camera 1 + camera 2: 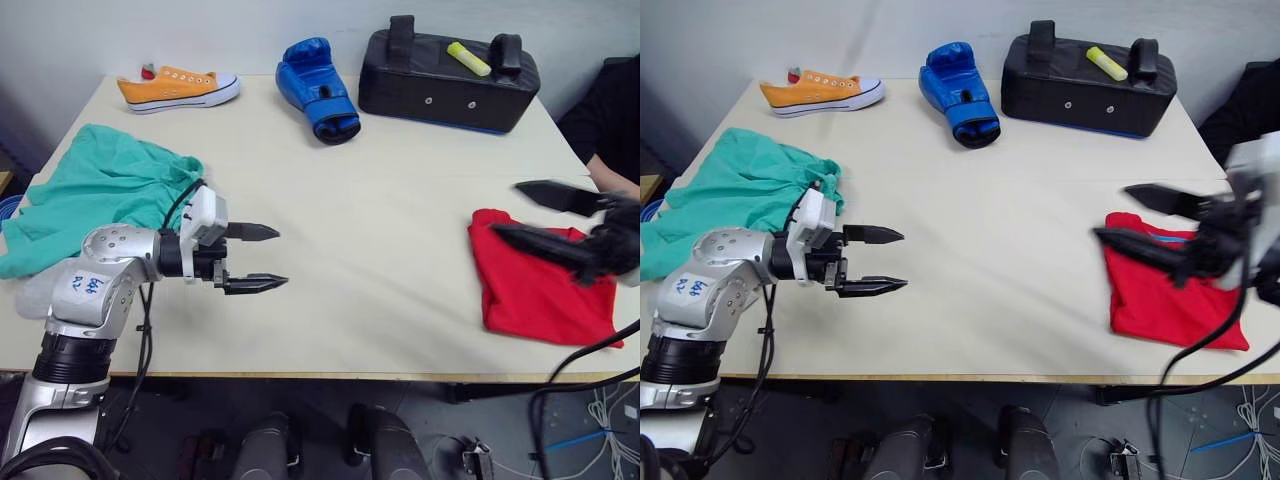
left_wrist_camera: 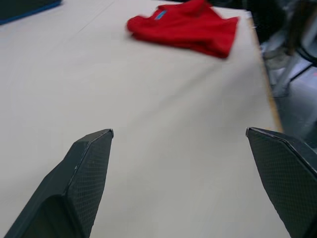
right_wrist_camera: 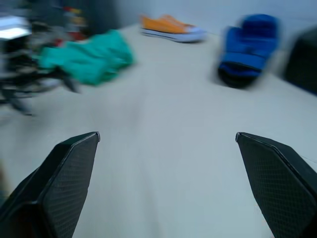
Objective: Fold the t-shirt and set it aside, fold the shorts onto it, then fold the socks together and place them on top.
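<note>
Left claw agape, empty; t-shirt folded, right.

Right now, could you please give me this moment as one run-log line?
t-shirt: folded, table's right edge | shorts: unfolded, left | left hand: open, empty | right hand: open, above t-shirt

Right gripper over t-shirt, fingers spread wide, nothing between them. Shorts in a crumpled heap, landmark for the rest. Beyond shorts, at far table edge: orange shoe, white sole. Blue boxing glove well apart from shorts, across open tabletop, past the shoe's toe. Left gripper just beside shorts, blurred, finger state unreadable here. Dark bag edge beyond glove.
</note>
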Motion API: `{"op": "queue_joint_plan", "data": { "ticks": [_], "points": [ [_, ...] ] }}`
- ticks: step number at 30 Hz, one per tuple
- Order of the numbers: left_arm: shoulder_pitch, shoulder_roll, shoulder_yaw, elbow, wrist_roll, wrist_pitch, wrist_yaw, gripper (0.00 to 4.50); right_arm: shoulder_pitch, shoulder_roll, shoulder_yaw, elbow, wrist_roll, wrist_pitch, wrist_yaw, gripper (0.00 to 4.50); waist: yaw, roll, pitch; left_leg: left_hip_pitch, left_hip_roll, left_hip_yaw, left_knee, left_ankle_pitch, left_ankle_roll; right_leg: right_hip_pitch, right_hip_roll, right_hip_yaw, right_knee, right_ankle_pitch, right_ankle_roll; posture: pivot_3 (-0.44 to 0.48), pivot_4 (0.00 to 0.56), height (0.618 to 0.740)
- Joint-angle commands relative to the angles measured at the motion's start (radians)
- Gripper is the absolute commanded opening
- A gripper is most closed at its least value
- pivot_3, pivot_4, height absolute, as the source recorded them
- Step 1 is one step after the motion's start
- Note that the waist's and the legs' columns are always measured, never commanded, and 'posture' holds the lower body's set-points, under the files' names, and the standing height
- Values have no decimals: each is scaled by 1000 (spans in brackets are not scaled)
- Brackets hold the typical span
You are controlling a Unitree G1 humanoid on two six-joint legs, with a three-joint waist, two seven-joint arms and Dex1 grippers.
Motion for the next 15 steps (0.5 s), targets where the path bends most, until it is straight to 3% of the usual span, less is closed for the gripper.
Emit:
{"op": "queue_joint_plan", "data": {
  "ticks": [1,5,9,15],
  "points": [
    [66,80,152,83,70,-87,89,4500,-39,52,111,-93,49,-19,-53,4478,-1,-2,0,0,0,0,0,-1,-1,0,0,0,0,0,0,0,150,740],
    [132,164,205,207,171,-217,146,4500,-61,100,199,-97,29,-47,-78,4478,3,-2,0,-1,-1,1,0,-6,-2,0,-1,0,-3,0,0,0,150,740],
    [-20,201,166,496,290,-376,237,4500,-75,132,266,-76,-10,-73,-72,4478,24,-5,-1,-2,-2,1,1,-8,-1,0,-3,-1,-6,1,2,0,150,740],
    [-273,190,-4,939,499,-564,308,4500,-80,154,323,-68,-67,-114,-60,4478,22,-5,-1,-4,-3,2,1,-10,2,-1,-4,-1,-9,3,4,0,150,740]
  ]
}}
